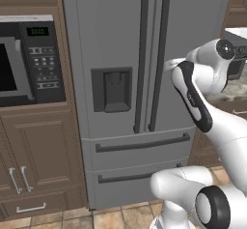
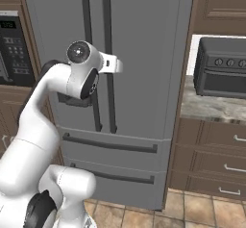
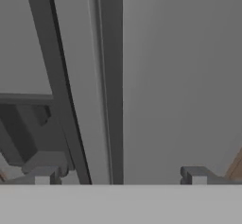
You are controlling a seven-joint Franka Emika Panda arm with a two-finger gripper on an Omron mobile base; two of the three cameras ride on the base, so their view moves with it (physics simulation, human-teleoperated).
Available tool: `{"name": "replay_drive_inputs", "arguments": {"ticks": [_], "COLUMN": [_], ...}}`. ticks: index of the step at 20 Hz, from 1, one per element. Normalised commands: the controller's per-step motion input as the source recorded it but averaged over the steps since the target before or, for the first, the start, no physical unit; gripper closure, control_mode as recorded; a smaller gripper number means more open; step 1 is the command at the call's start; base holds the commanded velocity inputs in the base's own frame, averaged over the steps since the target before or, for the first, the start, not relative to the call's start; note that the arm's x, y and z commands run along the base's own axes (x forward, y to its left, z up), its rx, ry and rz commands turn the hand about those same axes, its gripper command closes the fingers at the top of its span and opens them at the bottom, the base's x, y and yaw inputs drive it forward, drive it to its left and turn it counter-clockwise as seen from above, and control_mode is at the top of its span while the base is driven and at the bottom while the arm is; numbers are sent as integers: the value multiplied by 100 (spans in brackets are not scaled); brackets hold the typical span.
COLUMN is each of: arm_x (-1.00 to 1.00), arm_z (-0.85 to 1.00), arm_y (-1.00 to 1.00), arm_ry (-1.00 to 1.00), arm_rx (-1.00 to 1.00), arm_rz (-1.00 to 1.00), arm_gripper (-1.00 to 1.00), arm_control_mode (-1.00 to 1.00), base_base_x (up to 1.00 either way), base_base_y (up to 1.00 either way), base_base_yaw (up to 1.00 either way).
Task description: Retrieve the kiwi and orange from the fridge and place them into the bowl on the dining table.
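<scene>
The fridge (image 1: 120, 54) stands shut, both French doors closed with their two long dark handles (image 1: 143, 59) running side by side down the middle, the dispenser recess (image 1: 111, 90) set in the left door and two drawers (image 1: 140, 148) below. The white arm is raised in front of the right-hand door, its hand pointing at the door face. In the hand view the gripper (image 3: 118, 176) has its jaws spread wide apart and released, grasping nothing, with the two fingertips (image 3: 42, 176) either side of the right-hand door handle (image 3: 111, 76), which runs up between them, close to the door. A black microwave (image 1: 29, 59) sits in brown cabinets left of the fridge, and a dark toaster oven (image 2: 222, 68) rests on the bench to the right.
</scene>
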Motion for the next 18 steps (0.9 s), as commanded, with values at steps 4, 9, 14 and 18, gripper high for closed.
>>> {"name": "replay_drive_inputs", "arguments": {"ticks": [4, 9, 14, 18], "arm_x": [18, 29, 32, 38], "arm_z": [-9, -20, -21, -4], "arm_y": [0, 0, 10, 3], "arm_ry": [-3, -2, 0, 0], "arm_rx": [0, 0, 0, 0], "arm_rz": [0, 0, 0, 0], "arm_gripper": [-100, -100, -100, -100], "arm_control_mode": [-100, -100, -100, -100], "base_base_x": [0, 0, 0, 0], "base_base_y": [0, 0, 0, 0], "base_base_yaw": [0, 0, 0, 0]}}
